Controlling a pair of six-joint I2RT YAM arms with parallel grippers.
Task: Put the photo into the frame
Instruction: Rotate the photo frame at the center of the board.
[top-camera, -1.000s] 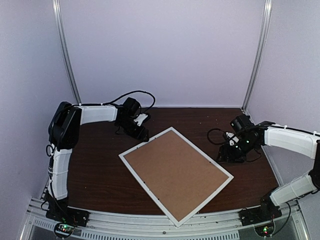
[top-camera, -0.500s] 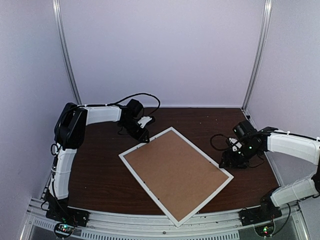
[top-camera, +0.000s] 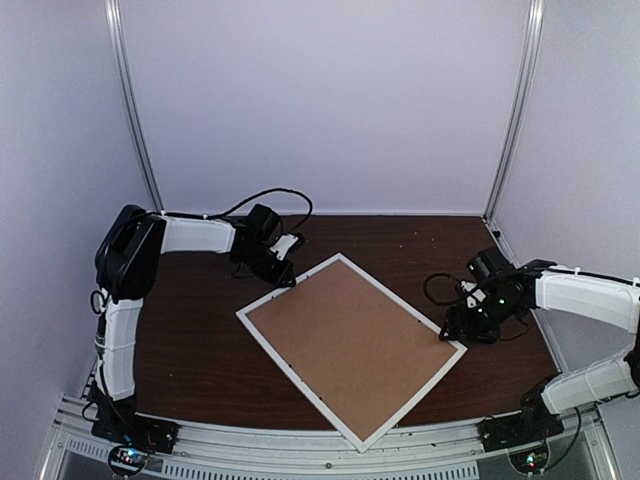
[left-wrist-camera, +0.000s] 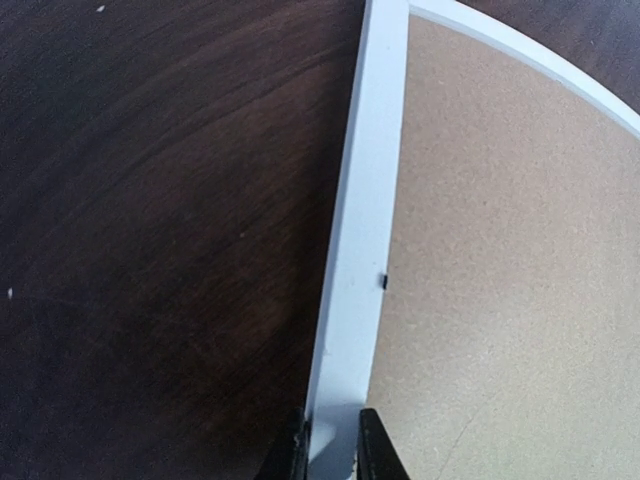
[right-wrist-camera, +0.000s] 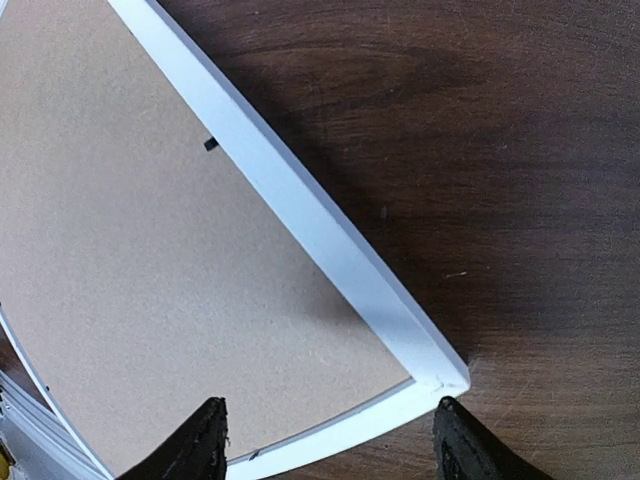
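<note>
On dark table, frame back-up; left hand clamps its rail, right hand apart at corner

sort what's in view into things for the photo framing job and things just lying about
For the job: frame, back up; its brown backing board; left tool, pinching the frame's edge; right tool, open over its corner. The photo is not in view.
Just there: table; arm cable.

free table round the flat frame, left arm and right arm at its edges
</note>
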